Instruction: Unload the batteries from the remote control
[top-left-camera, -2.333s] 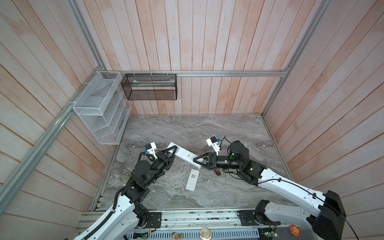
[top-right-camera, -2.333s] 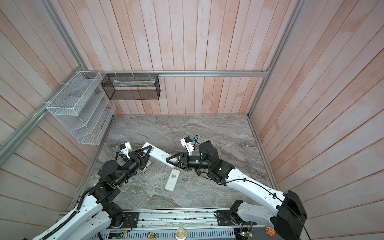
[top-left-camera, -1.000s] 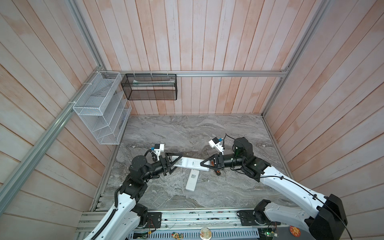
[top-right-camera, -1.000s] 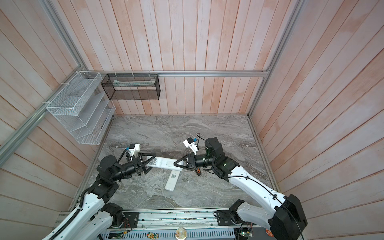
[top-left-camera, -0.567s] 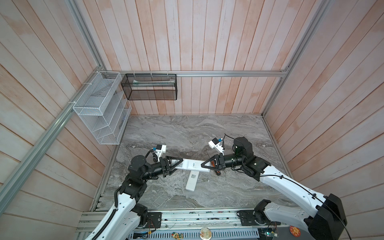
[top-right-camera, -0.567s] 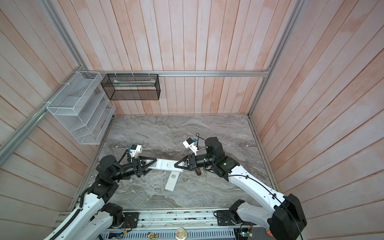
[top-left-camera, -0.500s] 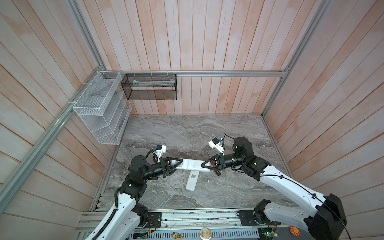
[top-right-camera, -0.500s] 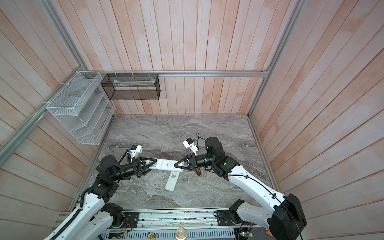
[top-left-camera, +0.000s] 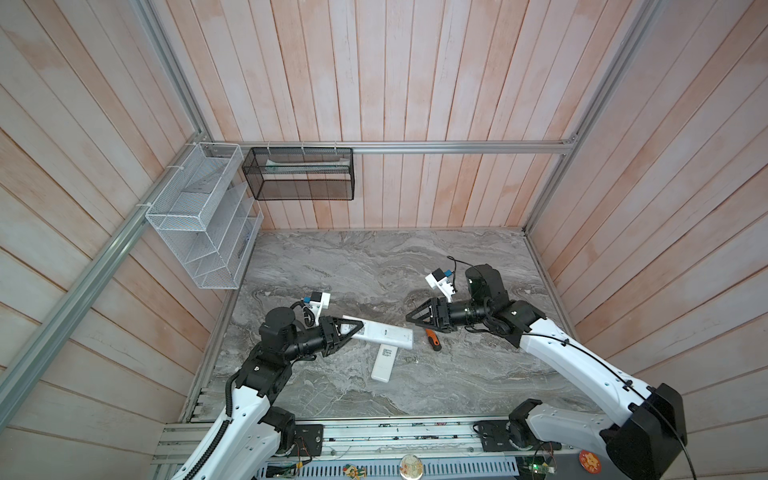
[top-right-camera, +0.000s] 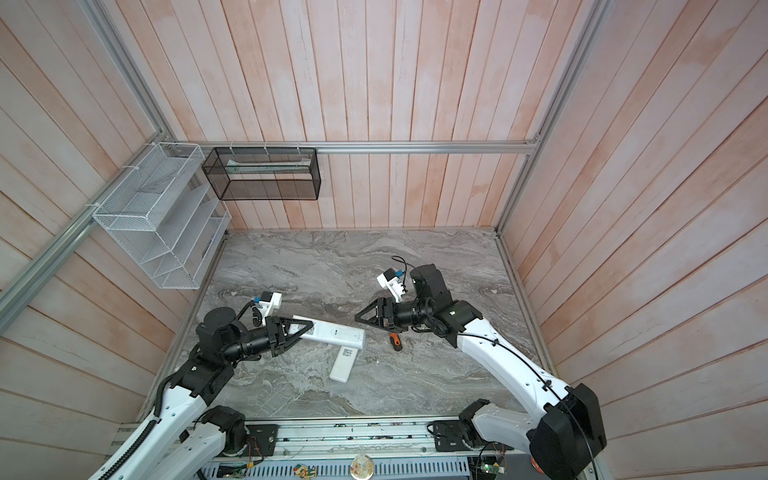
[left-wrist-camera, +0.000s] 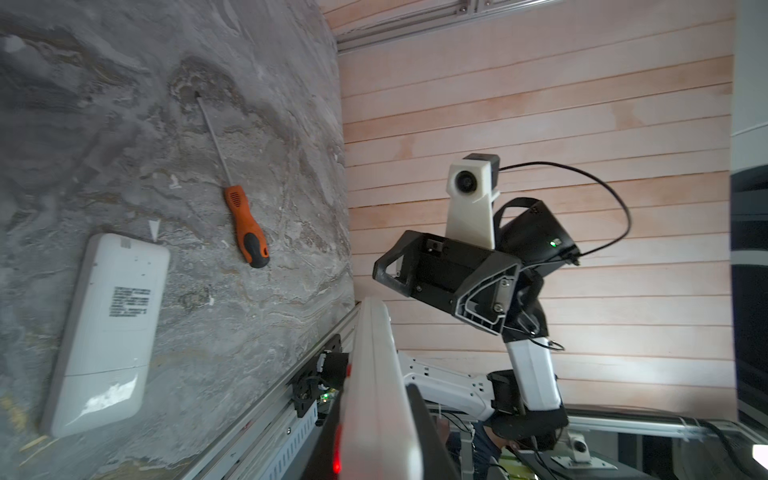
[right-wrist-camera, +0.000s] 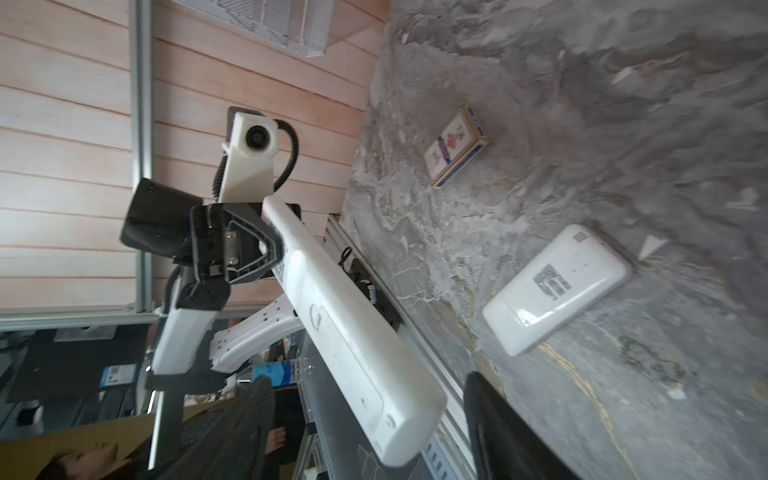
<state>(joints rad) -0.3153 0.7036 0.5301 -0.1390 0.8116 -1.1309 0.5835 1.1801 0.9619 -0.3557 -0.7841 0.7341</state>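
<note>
Right wrist view shows you the long white remote (right-wrist-camera: 353, 345) off the counter (right-wrist-camera: 540, 124), clamped at its far end in the left pincer (right-wrist-camera: 274, 249). The right pincer (right-wrist-camera: 365, 386) stands with its fingers apart just clear of the free end, gripping nothing. No batteries show in any view; I judge they sit inside this remote, behind the panel whose seam faces you.

Hold the left clamp firm and the remote level. It is held by one end only, so a push across the free end is likely to lever it round in the jaws; press along its length instead. If the panel is screwed, the orange-handled screwdriver (top-left-camera: 432, 338) lies on the counter near the right pincer. Leave the smaller remote (top-left-camera: 384, 363) alone for now.
</note>
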